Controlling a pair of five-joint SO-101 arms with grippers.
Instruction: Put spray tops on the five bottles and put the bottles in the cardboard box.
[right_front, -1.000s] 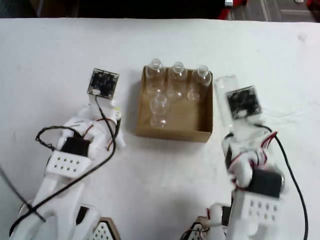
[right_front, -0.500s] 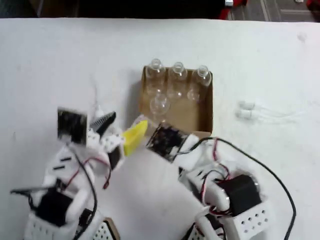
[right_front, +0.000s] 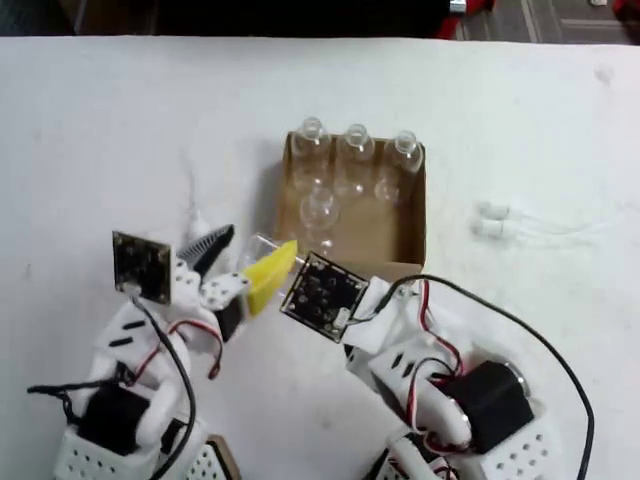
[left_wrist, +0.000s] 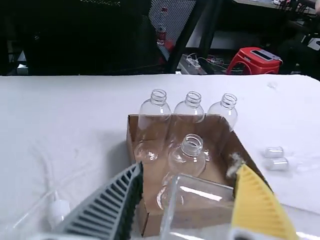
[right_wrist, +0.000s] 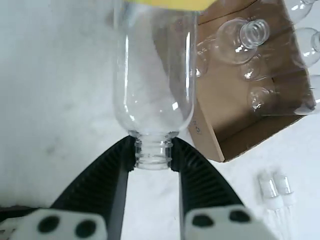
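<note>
Bottle (right_wrist: 152, 85) — neck pinched by right pincer (right_wrist: 152, 152), base inside left pincer (left_wrist: 190, 175).

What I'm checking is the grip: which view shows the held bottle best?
The right wrist view: the held bottle shows body and neck, the neck clamped in the right hand. The left wrist view shows its base end; the high view, a clear sliver beside the cardboard box.

L claw (right_front: 258, 244) spread open, R claw (right_wrist: 152, 150) pinched tight, tips facing.
</note>
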